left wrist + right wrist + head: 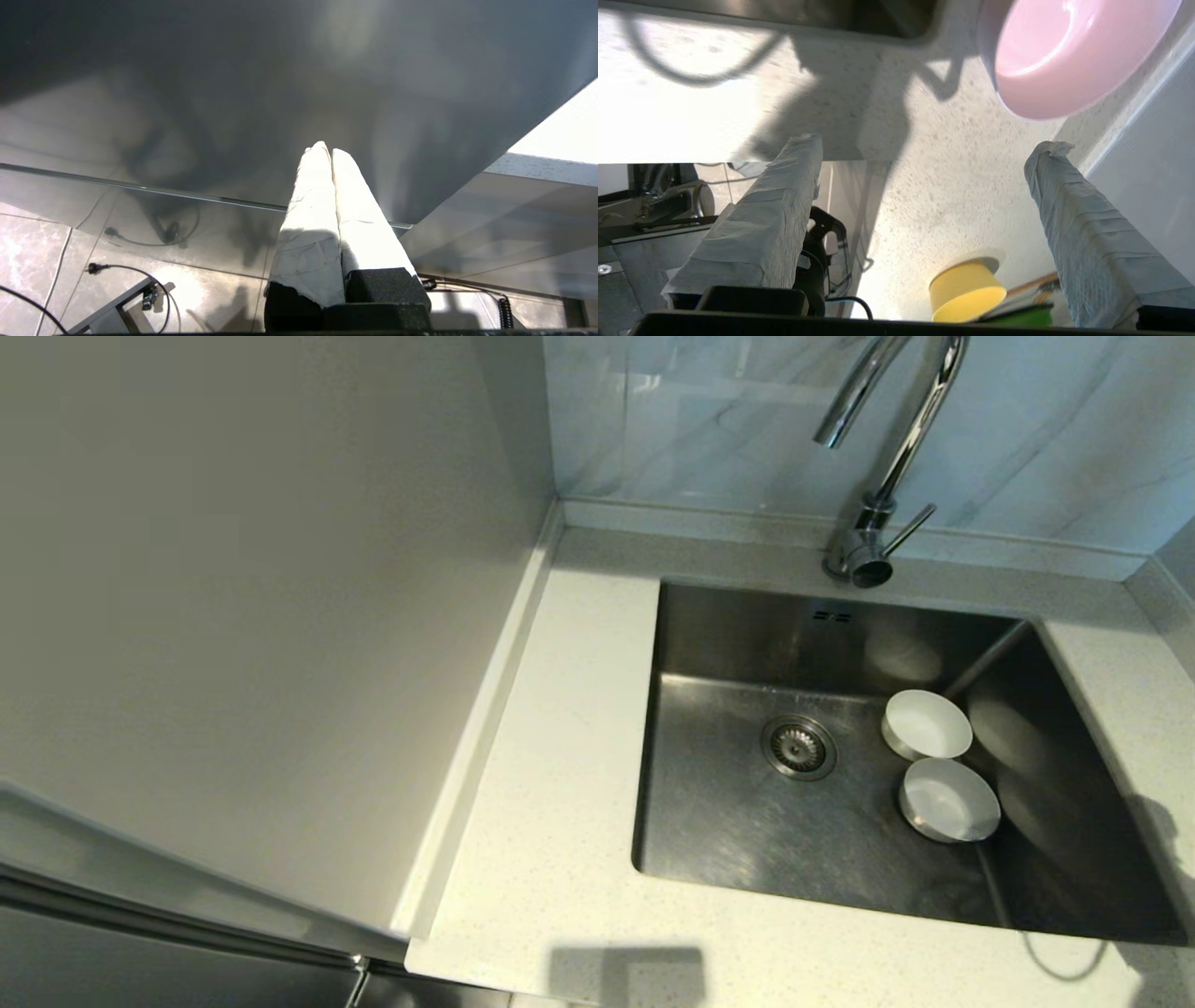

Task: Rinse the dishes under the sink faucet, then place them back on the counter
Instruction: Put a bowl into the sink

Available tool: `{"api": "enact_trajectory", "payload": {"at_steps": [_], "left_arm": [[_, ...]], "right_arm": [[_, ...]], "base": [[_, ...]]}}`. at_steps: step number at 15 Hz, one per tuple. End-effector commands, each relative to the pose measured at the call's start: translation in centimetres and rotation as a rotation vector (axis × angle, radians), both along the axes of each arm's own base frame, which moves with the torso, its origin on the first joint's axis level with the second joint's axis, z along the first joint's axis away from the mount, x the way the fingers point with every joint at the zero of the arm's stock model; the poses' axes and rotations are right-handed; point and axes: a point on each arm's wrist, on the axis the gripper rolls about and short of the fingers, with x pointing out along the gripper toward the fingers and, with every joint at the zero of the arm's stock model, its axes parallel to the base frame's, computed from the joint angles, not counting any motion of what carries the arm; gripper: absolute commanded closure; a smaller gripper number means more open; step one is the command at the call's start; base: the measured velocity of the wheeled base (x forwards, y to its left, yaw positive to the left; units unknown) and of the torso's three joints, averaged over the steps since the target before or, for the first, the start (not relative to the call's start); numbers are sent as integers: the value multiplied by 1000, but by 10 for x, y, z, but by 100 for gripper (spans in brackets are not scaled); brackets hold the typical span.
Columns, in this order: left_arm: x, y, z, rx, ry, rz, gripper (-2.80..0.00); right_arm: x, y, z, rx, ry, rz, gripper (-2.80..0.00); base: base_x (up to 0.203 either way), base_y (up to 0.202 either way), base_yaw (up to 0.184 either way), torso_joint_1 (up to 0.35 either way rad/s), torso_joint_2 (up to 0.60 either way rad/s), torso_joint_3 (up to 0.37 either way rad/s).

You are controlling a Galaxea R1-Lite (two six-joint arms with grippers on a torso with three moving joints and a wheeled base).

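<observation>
Two white bowls (927, 723) (949, 799) sit side by side on the floor of the steel sink (747, 821), right of the drain strainer (798, 747). The chrome faucet (887, 457) rises behind the basin, no water running. The pale pink bowl (1064, 56) rests on the speckled counter (948, 186) beyond my right gripper (924, 149), which is open and empty, with its fingers apart from the bowl. My left gripper (325, 150) is shut on nothing, low beside the cabinet, away from the sink. Neither arm shows in the head view.
A yellow cup (966, 291) and a green-edged item (1017, 312) stand on the counter close under the right gripper. A wall panel (261, 616) borders the counter (560, 756) on the left. The floor with cables (126, 270) lies below the left gripper.
</observation>
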Motion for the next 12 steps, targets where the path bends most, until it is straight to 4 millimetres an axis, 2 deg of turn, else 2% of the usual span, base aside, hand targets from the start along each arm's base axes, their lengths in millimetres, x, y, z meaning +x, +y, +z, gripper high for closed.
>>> {"api": "enact_trajectory", "payload": {"at_steps": [1, 4, 8, 12], "left_arm": [[0, 0, 0, -1, -3, 1, 0], [0, 0, 0, -1, -3, 1, 0], [0, 0, 0, -1, -3, 1, 0], [0, 0, 0, -1, -3, 1, 0]], "right_arm": [[12, -10, -13, 11, 79, -33, -280], [35, -26, -29, 30, 140, -69, -280], [72, -54, -50, 1, 110, -113, -280], [91, -75, -52, -9, 93, -149, -280]], "base": [[0, 0, 0, 0, 0, 0], [0, 0, 0, 0, 0, 0], [0, 0, 0, 0, 0, 0], [0, 0, 0, 0, 0, 0]]}}
